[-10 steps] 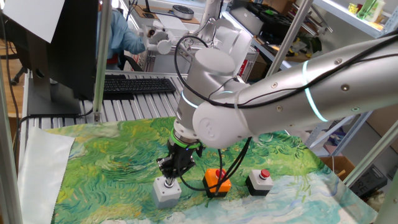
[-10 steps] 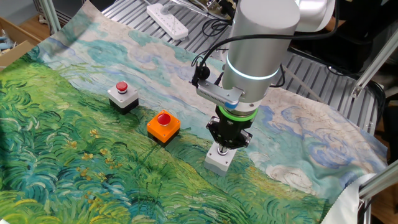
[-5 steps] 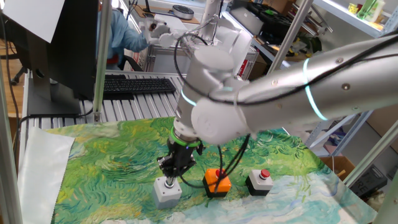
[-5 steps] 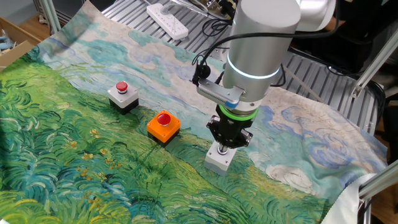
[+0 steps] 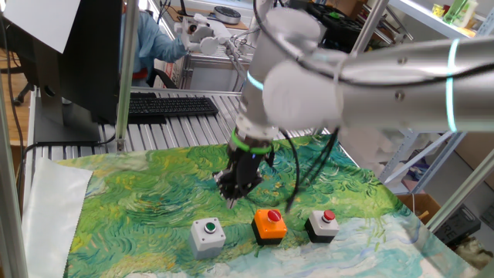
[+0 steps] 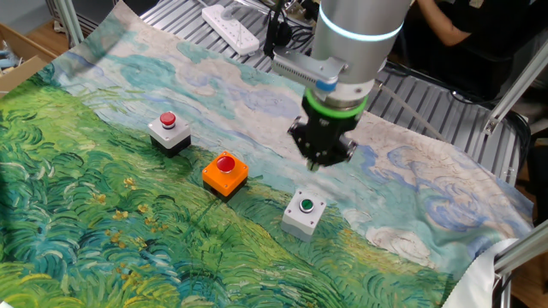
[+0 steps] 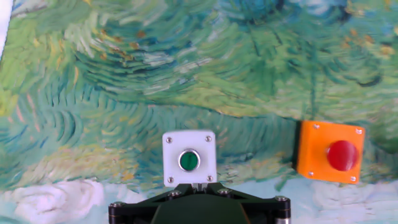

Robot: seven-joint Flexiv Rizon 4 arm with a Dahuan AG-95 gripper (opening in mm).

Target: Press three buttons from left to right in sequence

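Three button boxes stand in a row on the painted cloth. The light grey one with a green cap (image 5: 208, 229) (image 6: 305, 207) (image 7: 189, 159) is leftmost in one fixed view. The orange one with a red cap (image 5: 270, 222) (image 6: 225, 168) (image 7: 329, 152) is in the middle. The grey and black one with a small red cap (image 5: 323, 222) (image 6: 169, 128) is at the other end and out of the hand view. My gripper (image 5: 232, 201) (image 6: 315, 166) (image 7: 194, 185) hangs above the cloth, behind and above the grey box, touching nothing. Its fingertips meet in a point, shut and empty.
The green and blue painted cloth (image 5: 147, 193) covers the table. A black keyboard (image 5: 170, 106) and an upright metal post (image 5: 123, 77) stand behind it. A white power strip (image 6: 231, 27) lies at the far edge. A person sits at the back (image 5: 150, 38).
My gripper was down on the green cap of the grey box. It has risen off it and moved up and away towards the back, leaving the cap uncovered.
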